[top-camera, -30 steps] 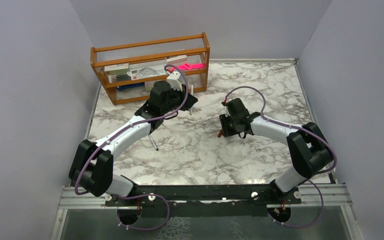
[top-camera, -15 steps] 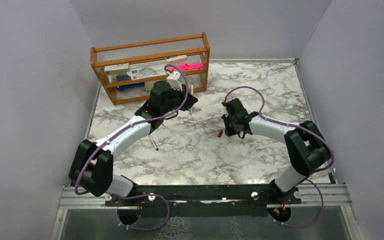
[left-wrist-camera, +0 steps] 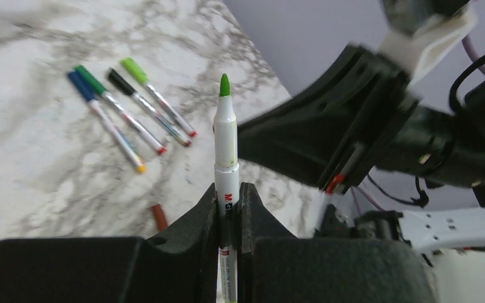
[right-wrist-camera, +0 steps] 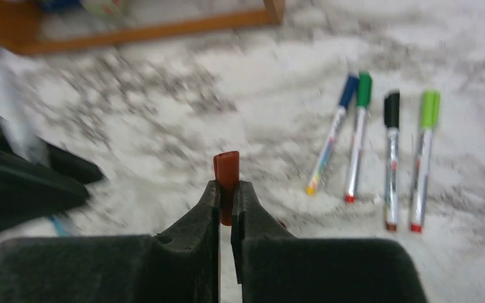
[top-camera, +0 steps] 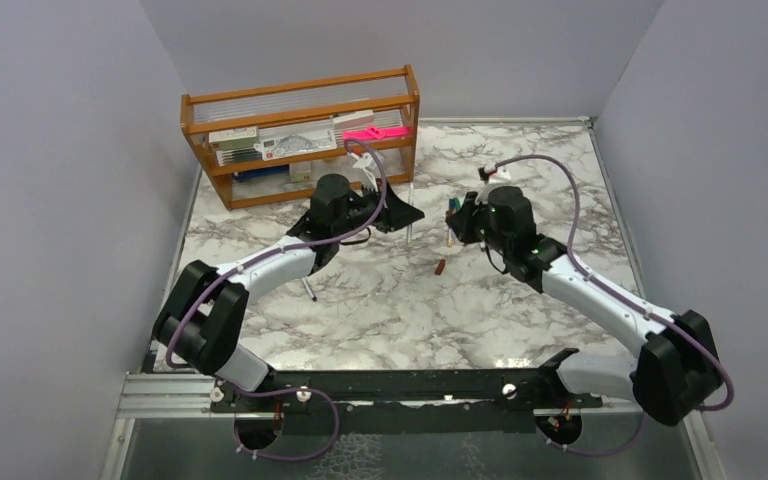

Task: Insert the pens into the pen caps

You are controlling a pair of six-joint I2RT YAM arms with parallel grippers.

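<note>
Green-tipped pen [left-wrist-camera: 225, 145], light, stiff and probably slick, stands clamped by its lower barrel in the left pincer [left-wrist-camera: 228, 189], tip sticking out well past it; small red cap [right-wrist-camera: 227, 173], light and apt to twist, pinched at its base in the right pincer [right-wrist-camera: 226, 189], four capped pens [right-wrist-camera: 357, 139] beyond it.

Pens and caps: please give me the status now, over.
Left gripper shut on uncapped green-tipped pen. Right gripper shut on red cap. Dark red cap loose on table.
</note>
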